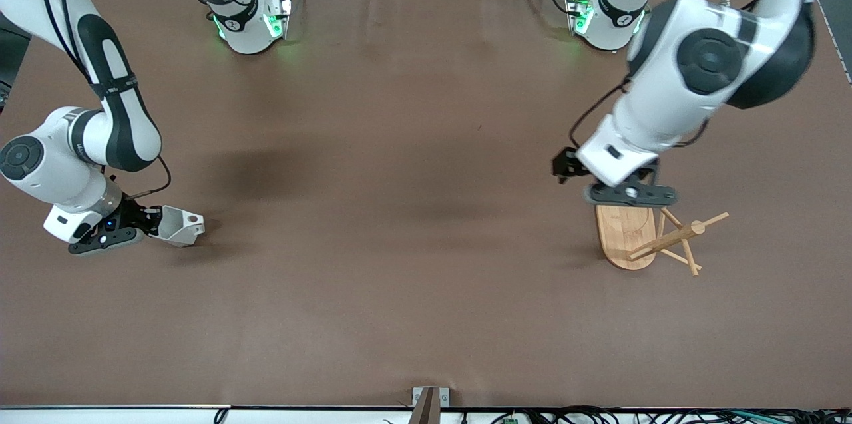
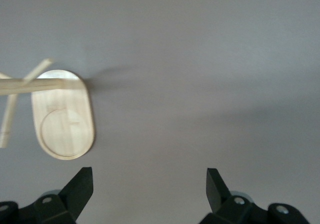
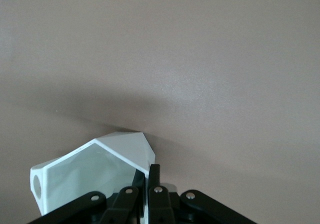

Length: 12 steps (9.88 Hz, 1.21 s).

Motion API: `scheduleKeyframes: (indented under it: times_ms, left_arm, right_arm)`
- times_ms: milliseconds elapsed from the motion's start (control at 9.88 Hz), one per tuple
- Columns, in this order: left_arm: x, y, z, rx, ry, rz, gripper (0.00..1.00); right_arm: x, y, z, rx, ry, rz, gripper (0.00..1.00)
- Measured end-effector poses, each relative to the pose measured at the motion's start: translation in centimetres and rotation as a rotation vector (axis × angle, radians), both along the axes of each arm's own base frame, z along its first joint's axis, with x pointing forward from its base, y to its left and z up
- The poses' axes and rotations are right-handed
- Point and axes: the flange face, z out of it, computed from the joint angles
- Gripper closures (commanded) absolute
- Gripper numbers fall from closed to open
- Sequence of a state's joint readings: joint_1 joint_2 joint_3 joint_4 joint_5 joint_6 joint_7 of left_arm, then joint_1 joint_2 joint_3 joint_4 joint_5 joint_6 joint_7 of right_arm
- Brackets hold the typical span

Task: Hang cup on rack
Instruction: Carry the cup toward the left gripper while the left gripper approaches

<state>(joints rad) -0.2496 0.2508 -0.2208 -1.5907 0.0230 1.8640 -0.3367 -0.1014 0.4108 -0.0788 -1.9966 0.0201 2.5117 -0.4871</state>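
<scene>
Wooden rack (image 1: 639, 237) and white cup (image 1: 178, 225) sit at the two ends of the brown table (image 1: 399, 211).

Largest of the task's things, the rack stands toward the left arm's end of the table, its flat oval base on the surface; in the front view its post and thin pegs splay out past the base toward the table's end. Over the base edge farther from the front camera is the left gripper (image 2: 149, 184), fingers spread wide with nothing between them — the left wrist view shows the base (image 2: 62, 115) off to one side of them. Well apart, toward the right arm's end, the right gripper (image 3: 145, 184) is closed narrow on the wall of the faceted cup — its handle tab (image 1: 193, 218) with the round hole points toward the table's middle.
</scene>
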Motion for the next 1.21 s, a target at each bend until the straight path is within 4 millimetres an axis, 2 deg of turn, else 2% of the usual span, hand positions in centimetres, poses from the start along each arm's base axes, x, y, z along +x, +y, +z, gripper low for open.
scheduleKeyframes:
  times_ms: [202,304,506,607,810,1012,1214]
  left_arm:
    - [-2.6,-7.1,-0.6,-0.032,-0.040,-0.117,0.00]
    - [-3.7,-10.1,-1.1,-0.044,-0.050,-0.177,0.00]
    - [-5.5,-13.9,-1.6,-0.051,-0.056,-0.326,0.00]
    - [-6.1,-14.8,-1.6,-0.050,-0.062,-0.410,0.00]
    - [-6.1,-15.0,-1.2,-0.046,-0.081,-0.585,0.00]
    - [-6.0,-15.2,-0.8,-0.049,-0.108,-0.714,0.00]
    - [-5.8,-16.0,0.8,-0.074,-0.191,-0.795,0.01]
  right_arm:
    - [0.4,0.8,0.6,0.011,0.024,0.007,1.00]
    - [1.1,1.9,2.1,0.022,0.037,0.001,1.00]
    - [2.8,6.5,6.6,0.129,0.025,-0.071,1.00]
    - [3.3,9.1,8.5,0.207,0.012,-0.095,1.00]
    - [3.4,13.7,10.6,0.376,0.021,-0.124,1.00]
    - [2.3,18.8,11.7,0.577,0.111,-0.146,1.00]
    - [1.1,22.1,12.4,0.764,0.214,-0.171,1.00]
